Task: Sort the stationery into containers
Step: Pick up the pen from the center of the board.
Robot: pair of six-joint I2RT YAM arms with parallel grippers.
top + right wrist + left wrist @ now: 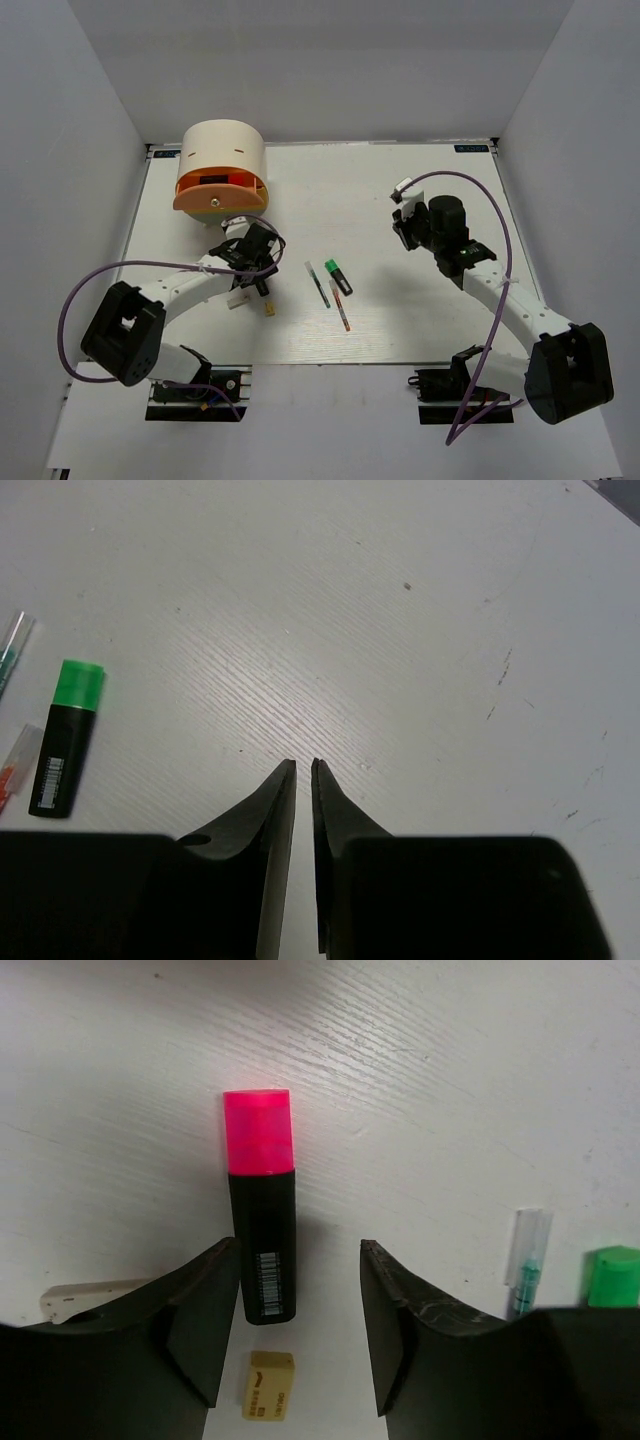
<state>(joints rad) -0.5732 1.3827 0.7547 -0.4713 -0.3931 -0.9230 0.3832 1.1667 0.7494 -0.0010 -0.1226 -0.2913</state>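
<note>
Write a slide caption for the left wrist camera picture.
Left gripper open over a pink-capped highlighter lying on the table, tan block by its black end, pen and green highlighter at right.

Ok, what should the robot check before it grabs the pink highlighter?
1. Left gripper open: ok.
2. Pink highlighter between its fingers: ok, the black end lies in the gap.
3. Highlighter centred in the gap: not ok, it lies close to one finger.
4. Tan eraser clear of the highlighter: ok, they are apart.
5. Right gripper out of the way: ok, shut, away on the other side.
6. Room in the orange tray: cannot tell.
</note>
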